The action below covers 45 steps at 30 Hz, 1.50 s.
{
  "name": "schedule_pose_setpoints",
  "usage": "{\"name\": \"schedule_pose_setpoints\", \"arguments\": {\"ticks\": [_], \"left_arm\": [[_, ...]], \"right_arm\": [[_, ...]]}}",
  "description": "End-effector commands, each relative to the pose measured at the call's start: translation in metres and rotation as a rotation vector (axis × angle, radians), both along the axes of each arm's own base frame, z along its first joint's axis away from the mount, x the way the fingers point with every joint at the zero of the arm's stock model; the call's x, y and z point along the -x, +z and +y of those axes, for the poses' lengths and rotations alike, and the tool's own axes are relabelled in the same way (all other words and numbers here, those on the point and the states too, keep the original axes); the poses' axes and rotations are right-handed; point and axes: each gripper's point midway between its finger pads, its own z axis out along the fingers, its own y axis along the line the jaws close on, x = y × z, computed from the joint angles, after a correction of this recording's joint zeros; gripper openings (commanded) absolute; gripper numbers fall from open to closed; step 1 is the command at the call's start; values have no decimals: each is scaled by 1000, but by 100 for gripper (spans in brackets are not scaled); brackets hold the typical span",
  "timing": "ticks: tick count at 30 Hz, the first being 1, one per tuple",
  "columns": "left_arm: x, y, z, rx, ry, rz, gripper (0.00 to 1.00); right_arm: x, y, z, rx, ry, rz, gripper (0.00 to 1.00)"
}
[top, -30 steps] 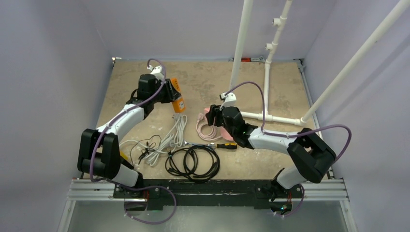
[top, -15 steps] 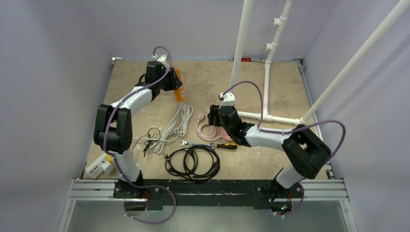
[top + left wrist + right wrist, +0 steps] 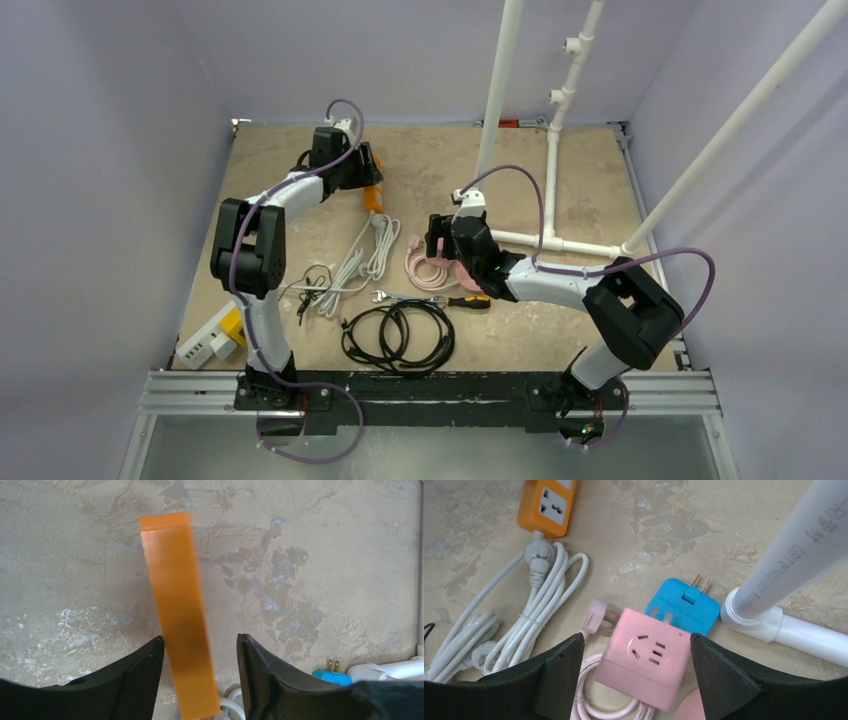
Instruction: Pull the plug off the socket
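While right gripper (image 3: 635, 642) is hanging spread wide over pink plastic socket cube (image 3: 646, 655), flat blue plug (image 3: 681, 607) is lying against its far side, prongs bare; right arm's closer. Left gripper (image 3: 200, 640) is straddling long orange pwr strip (image 3: 172, 595) lengthwise, jaws released.

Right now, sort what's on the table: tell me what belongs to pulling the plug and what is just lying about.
Job: blue plug, prongs bare; pink socket, under the open right claw; orange power strip, between the fingers of the left claw.
Lying about: screwdriver; wrench; black cable; white-and-yellow power strip; white pipes.
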Motion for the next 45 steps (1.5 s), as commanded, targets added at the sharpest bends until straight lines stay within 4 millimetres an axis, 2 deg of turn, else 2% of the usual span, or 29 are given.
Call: {"name": "schedule_pose_setpoints", "arguments": {"ticks": [1, 5, 8, 15, 19, 21, 25, 27, 28, 33, 35, 38, 42, 45], "left_arm": [[-8, 4, 7, -42, 1, -18, 61], [-7, 3, 9, -53, -1, -11, 75], [-6, 9, 11, -67, 5, -22, 80], [10, 57, 21, -77, 34, -104, 83], [32, 86, 24, -65, 37, -137, 83], [48, 95, 28, -75, 31, -145, 83], [86, 93, 51, -167, 59, -138, 83], [102, 88, 63, -208, 87, -120, 83], [111, 82, 67, -223, 90, -100, 83], [137, 70, 82, -287, 107, -41, 83], [144, 69, 90, -311, 132, -39, 83], [150, 72, 92, -314, 140, -55, 83], [153, 75, 93, -311, 143, -65, 83], [153, 75, 89, -293, 126, -65, 83]], "right_arm": [[-12, 27, 13, -64, -5, -54, 83], [-11, 30, 13, -64, -2, -58, 88], [-11, 33, 11, -64, 1, -68, 88], [-1, 60, 11, -119, 47, -138, 89], [11, 84, 12, -163, 90, -212, 88], [19, 96, 16, -188, 133, -251, 87], [37, 110, 40, -186, 263, -301, 86], [45, 105, 58, -172, 314, -285, 86], [50, 96, 71, -159, 344, -264, 86], [76, 73, 126, -123, 456, -191, 86], [80, 62, 141, -99, 454, -161, 86], [73, 42, 154, -58, 404, -91, 82], [65, 10, 153, 6, 310, -2, 78], [62, 0, 154, 26, 283, 15, 78]]}}
